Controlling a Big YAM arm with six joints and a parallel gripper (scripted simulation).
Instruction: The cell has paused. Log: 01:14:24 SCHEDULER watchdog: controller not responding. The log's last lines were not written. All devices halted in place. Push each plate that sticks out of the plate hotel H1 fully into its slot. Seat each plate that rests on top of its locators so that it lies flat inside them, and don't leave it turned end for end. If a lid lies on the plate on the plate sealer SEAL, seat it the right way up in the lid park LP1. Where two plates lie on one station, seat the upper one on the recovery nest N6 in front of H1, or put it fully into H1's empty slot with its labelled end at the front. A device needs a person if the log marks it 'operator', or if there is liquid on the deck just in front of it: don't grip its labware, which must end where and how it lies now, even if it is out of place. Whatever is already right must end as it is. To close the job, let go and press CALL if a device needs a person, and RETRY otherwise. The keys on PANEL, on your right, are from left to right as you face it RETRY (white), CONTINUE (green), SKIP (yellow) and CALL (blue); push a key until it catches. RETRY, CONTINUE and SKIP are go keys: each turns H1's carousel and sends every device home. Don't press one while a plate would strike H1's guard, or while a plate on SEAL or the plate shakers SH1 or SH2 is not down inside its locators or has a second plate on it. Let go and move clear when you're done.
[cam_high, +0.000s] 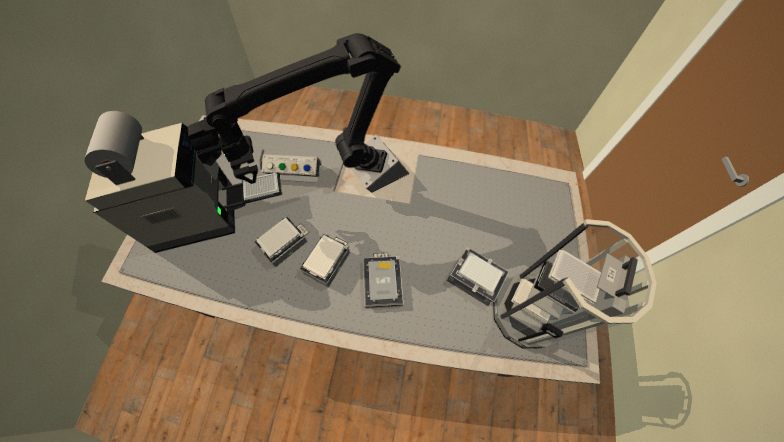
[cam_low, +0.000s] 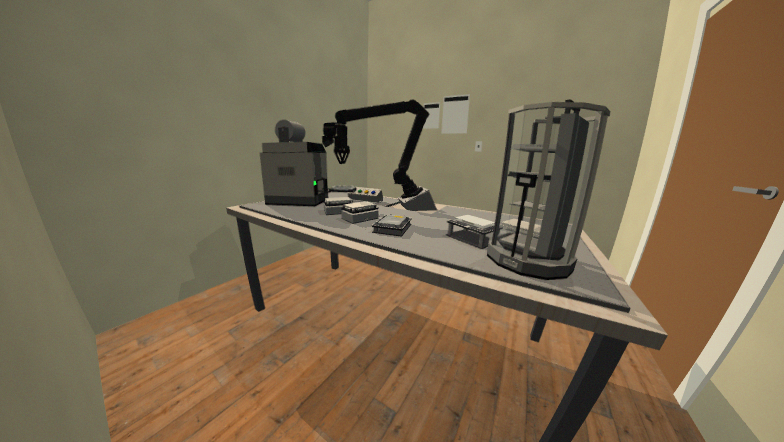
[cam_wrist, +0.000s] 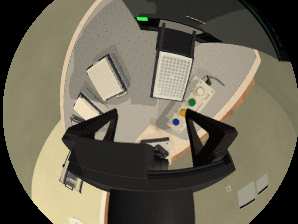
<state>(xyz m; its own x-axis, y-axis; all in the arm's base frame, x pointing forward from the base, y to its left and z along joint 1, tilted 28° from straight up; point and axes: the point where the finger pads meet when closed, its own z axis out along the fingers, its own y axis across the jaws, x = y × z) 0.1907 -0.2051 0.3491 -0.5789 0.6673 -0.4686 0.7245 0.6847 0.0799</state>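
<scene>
You see the gripper (cam_wrist: 152, 128) spread wide and holding nothing, high above the table (cam_low: 384, 256). The white plate (cam_high: 261, 186) sits on the sealer's (cam_high: 164, 192) tray, well below the fingers, beside the key panel (cam_high: 289, 165).

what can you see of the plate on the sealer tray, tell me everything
The plate is a white rectangular multiwell plate with a fine grid of wells and a pale rim. It lies flat on the dark tray sticking out of the sealer, beside the green light, with the button panel just behind it. No lid shows on it. The open gripper hangs above it without touching.
</scene>
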